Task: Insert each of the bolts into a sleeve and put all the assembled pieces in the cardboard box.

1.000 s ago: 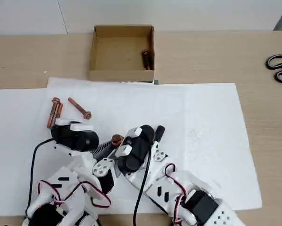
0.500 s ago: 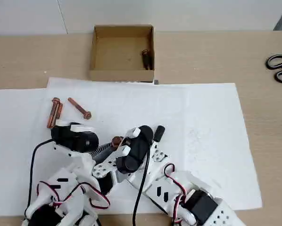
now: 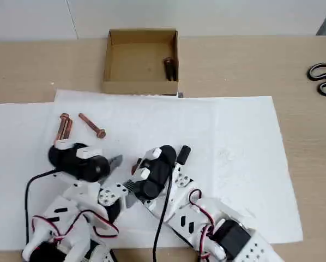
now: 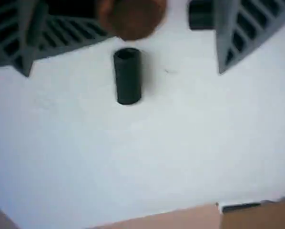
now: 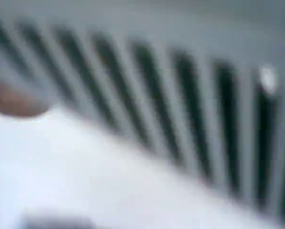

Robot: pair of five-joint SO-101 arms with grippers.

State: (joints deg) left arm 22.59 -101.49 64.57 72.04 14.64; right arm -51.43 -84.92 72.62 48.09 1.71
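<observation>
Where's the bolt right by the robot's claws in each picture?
High view: bolt, lower middle, over the white paper.
Left wrist view: bolt's round head near the black sleeve.
Right wrist view: bolt shows as a blurry brown blob.
Shared landmark: the white paper under it.

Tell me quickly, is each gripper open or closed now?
Left gripper: open, holding nothing.
Right gripper: appears closed on a bolt.

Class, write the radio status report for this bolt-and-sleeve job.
Left tool open, sleeve lying before it. Bolt by right tool, grip unclear. Loose bolts nearby.
</observation>
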